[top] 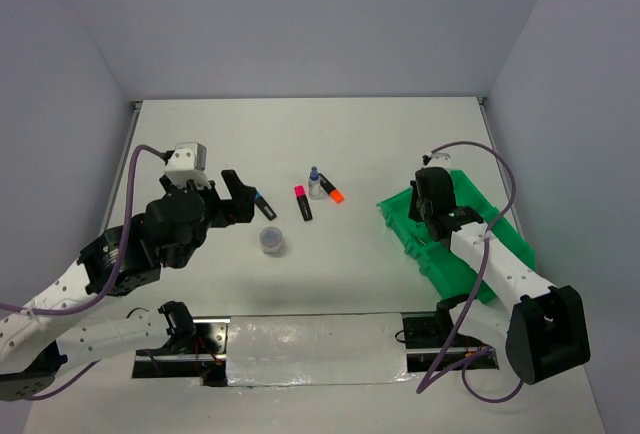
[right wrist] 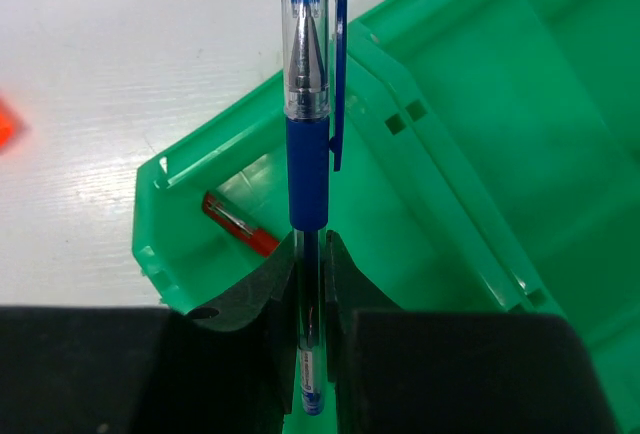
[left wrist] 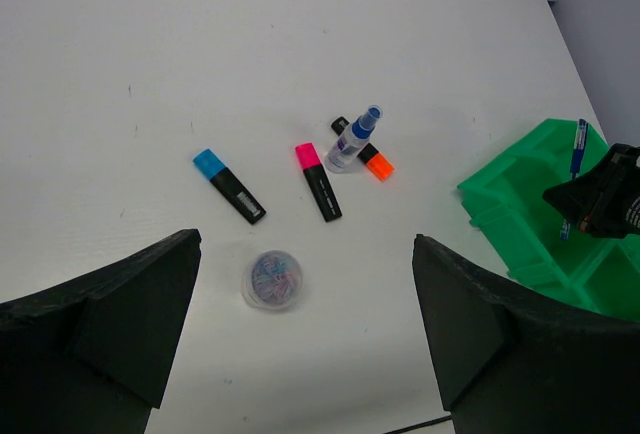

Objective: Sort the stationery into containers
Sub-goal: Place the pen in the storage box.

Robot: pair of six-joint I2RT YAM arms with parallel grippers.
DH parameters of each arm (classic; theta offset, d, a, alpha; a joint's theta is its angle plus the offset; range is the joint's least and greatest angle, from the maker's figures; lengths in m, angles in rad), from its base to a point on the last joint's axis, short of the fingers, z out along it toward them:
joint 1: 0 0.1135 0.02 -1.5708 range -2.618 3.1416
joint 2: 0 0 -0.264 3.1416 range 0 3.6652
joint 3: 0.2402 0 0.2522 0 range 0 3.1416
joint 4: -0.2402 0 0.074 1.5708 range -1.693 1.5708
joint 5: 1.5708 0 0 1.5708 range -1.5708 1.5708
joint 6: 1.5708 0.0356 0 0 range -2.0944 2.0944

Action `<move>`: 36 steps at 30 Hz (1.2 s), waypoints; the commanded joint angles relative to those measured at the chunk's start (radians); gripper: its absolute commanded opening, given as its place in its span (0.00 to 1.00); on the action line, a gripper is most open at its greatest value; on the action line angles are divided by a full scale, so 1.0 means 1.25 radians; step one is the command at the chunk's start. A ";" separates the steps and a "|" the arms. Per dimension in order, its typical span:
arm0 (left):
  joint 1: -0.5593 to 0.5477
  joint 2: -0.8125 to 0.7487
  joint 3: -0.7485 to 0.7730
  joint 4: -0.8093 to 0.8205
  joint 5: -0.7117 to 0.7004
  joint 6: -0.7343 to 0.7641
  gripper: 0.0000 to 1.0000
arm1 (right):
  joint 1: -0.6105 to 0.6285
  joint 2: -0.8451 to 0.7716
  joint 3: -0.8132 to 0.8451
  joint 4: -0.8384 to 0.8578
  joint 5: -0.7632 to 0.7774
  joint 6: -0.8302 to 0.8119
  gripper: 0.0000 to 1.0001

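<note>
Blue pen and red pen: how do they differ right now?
The blue pen is clamped in the right tool; the red pen lies loose. The blue pen is held over the green tray; the red pen rests down inside a corner compartment. The blue pen shows almost whole; the red pen is partly hidden behind the tool. Both are thin pens at the same tray.

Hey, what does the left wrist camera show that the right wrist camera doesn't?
Left wrist only: the blue-capped highlighter, pink-capped highlighter, bottle and round tub. Right wrist only: a red pen lying in a tray compartment. Both: the green tray and the blue pen gripped by the right gripper.
</note>
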 commanded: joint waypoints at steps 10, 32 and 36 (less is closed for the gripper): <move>0.000 -0.008 -0.006 0.053 0.010 0.035 0.99 | -0.006 -0.004 0.006 -0.074 0.026 0.048 0.09; 0.000 -0.052 -0.035 0.079 0.041 0.060 0.99 | -0.006 0.037 0.020 -0.138 0.053 0.130 0.21; 0.000 -0.052 -0.037 0.086 0.042 0.062 0.99 | -0.004 0.020 0.014 -0.134 0.052 0.129 0.31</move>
